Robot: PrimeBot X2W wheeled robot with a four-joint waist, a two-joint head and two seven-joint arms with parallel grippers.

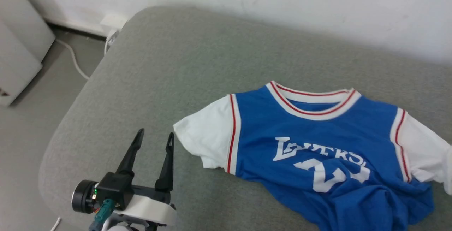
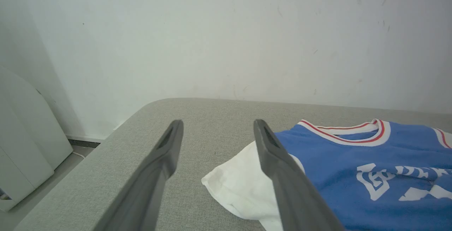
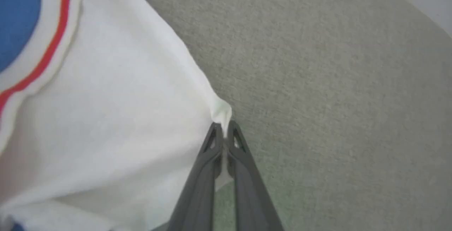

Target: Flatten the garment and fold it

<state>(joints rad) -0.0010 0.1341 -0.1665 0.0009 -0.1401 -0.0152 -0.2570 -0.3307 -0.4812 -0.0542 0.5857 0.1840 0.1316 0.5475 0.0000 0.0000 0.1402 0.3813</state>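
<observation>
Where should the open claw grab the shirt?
Probably take the shirt by its white sleeve, at the hem nearest the left gripper, sliding in low from that side: the hem lies flat and free, facing the open fingers.

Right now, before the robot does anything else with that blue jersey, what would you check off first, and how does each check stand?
1. Grip: right tool shut on a white sleeve corner: ok.
2. Readiness: left tool open: ok.
3. Second hold: left tool beside the other sleeve, holding nothing: not ok.
4. Flatness: jersey bunched at its hem: not ok.
5. Firmness of the pinch for pulling: cannot tell.
</observation>
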